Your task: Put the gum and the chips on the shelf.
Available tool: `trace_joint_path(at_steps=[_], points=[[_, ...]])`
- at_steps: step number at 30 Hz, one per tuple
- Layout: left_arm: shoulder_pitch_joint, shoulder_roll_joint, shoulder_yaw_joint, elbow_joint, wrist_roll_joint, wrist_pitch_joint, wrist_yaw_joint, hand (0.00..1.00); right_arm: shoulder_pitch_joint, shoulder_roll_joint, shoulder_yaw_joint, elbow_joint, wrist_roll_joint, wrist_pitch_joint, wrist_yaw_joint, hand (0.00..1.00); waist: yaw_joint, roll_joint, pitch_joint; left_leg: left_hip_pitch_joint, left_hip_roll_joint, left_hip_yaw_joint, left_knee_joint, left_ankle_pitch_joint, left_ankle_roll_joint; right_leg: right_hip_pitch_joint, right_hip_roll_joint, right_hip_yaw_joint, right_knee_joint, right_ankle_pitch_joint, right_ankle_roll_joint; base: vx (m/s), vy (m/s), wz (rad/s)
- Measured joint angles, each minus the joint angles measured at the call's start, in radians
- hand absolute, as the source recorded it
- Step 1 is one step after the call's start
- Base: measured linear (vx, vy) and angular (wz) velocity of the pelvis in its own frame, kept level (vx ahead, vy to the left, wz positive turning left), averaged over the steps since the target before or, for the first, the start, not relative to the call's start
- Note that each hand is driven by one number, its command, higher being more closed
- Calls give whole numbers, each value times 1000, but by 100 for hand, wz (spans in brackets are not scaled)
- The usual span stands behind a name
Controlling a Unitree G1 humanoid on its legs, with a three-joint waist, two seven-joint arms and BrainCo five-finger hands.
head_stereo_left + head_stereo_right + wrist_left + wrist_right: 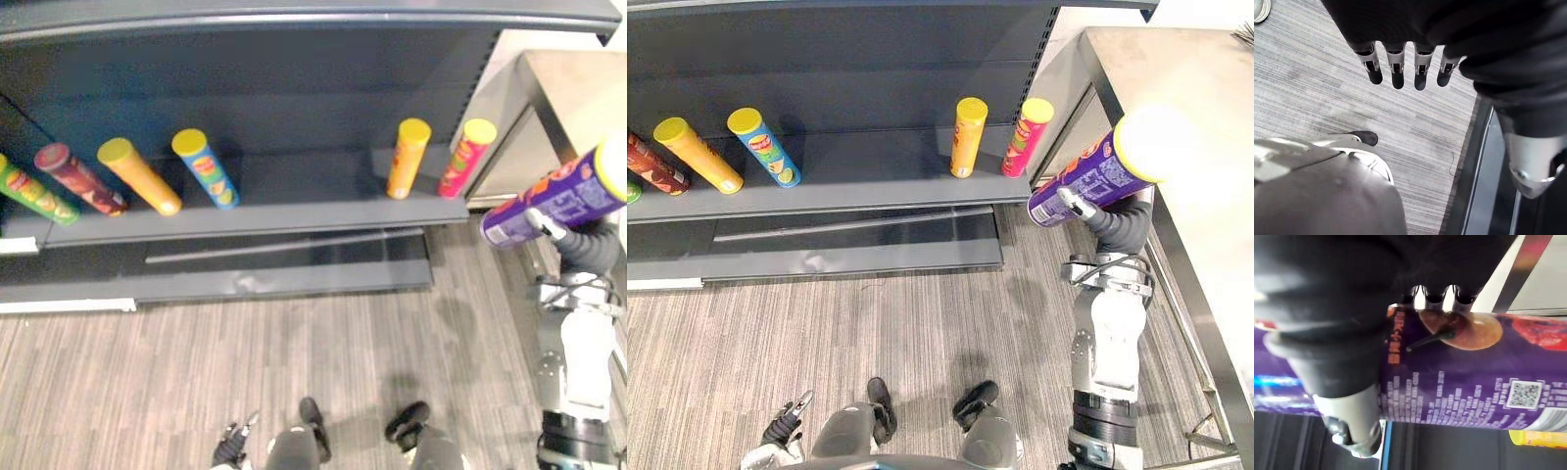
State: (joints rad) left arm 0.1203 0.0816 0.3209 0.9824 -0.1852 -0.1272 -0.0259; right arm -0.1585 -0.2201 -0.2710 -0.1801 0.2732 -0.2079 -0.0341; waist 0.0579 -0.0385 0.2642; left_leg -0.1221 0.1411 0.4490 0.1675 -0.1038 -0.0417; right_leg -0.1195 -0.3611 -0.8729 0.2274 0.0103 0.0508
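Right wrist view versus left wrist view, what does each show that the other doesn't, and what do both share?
Right wrist view: the right hand curled round a purple chip can. Left wrist view: the left hand, fingers straight and holding nothing, over the striped floor. Both: a stretch of the dark shelf unit.

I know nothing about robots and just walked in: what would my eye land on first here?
First, the purple chips can with its yellow lid, gripped by the right hand and held up to the right of the dark shelf. Next, the bright cans standing on that shelf, such as a blue can and a pink can. The left hand hangs open low over the floor.
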Motion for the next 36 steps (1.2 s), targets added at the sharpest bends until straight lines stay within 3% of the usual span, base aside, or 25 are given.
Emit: trace_joint_path(at_steps=[2, 6, 9, 10, 11, 12, 13, 14, 15, 18, 21, 25, 31, 36], points=[[0, 3, 0, -14, -8, -2, -1, 0, -7, 0, 50, 29, 0, 1, 1, 100, 5, -11, 6, -18, 7, -4, 31, -6, 4, 3, 0, 0, 0, 0, 0, 67, 52, 12], [-2, 2, -4, -47, -42, -8, -1, 0, -20, 2, 173, 41, 0, 9, 29, 100, 43, -12, 25, -79, 46, -32, 178, -87, 14, 19, 2, -2, 7, 4, 5, 13, 77, 11], [-5, 4, -13, -47, -86, -9, -1, 0, -15, 3, 218, 41, 0, 11, 44, 100, 52, -12, 34, -84, 17, -80, 202, -126, 33, 37, -48, 8, 81, 3, 5, -25, 166, 55], [-4, 10, -27, -46, -86, -9, 2, 0, 1, 4, 238, 40, 0, 14, 45, 100, 48, -12, 37, -68, -22, -123, 202, -151, 53, 16, -101, 128, 190, 8, -27, 6, 164, 84], [-3, 18, -49, -47, -86, -11, 5, 0, 7, 4, 243, 39, 0, 14, 47, 100, 44, -11, 39, -58, -36, -141, 200, -154, 65, -24, -115, 219, 252, 3, -87, 25, 156, 91], [-2, 35, -74, -45, -86, -15, 10, 0, 13, 13, 252, 40, 0, 15, 57, 100, 40, -7, 42, -54, -47, -170, 200, -156, 75, -77, -84, 408, 314, -22, -94, 66, 75, 74], [-2, 46, -90, -45, -86, -16, 16, 0, 16, 27, 264, 40, 0, 16, 68, 100, 34, -5, 44, -48, -52, -196, 191, -154, 81, -106, -13, 574, 316, -68, -49, 71, 59, 89], [-1, 57, -89, -41, -86, -16, 23, 0, 24, 47, 282, 38, 0, 15, 69, 100, 29, -10, 44, -31, -65, -220, 166, -143, 96, -128, 53, 683, 304, -102, -29, 115, 45, 88], [0, 65, -89, -31, -86, -17, 28, 0, 34, 66, 295, 38, 0, 16, 71, 100, 28, -15, 47, -7, -85, -234, 143, -129, 93, -137, 79, 703, 272, -105, -25, 155, 15, 84], [-1, 70, -100, -25, -85, -17, 38, 0, 49, 79, 303, 36, 1, 16, 71, 100, 21, -22, 43, 20, -114, -275, 133, -126, 86, -148, 134, 712, 152, -90, -3, 181, -33, 62], [-9, 72, -128, -19, -84, -17, 41, 0, 64, 79, 297, 25, 1, 16, 72, 100, -7, -33, 44, 21, -135, -326, 158, -141, 58, -118, 172, 805, 33, -22, 53, 218, -93, 65], [-4, 48, -121, 19, -85, -16, 40, 0, 81, 84, 283, -16, 9, 20, 72, 100, -13, -28, 43, 60, -76, -321, 128, -150, 15, -67, 235, 801, -25, -21, 52, 181, -117, -1], [-5, 47, -115, 35, -74, -16, 39, 0, 142, 90, 288, -47, 24, 18, 87, 100, -27, -23, 38, 89, -59, -328, 58, -124, -18, -25, 256, 780, -100, -17, 45, 72, -57, 5], [-8, 35, -88, 36, -23, -16, 42, 0, 179, 122, 333, -45, 44, 18, 90, 100, -28, -13, 32, 90, -48, -375, -29, -61, -45, 3, 266, 711, -159, -2, 23, 8, -80, 37]])
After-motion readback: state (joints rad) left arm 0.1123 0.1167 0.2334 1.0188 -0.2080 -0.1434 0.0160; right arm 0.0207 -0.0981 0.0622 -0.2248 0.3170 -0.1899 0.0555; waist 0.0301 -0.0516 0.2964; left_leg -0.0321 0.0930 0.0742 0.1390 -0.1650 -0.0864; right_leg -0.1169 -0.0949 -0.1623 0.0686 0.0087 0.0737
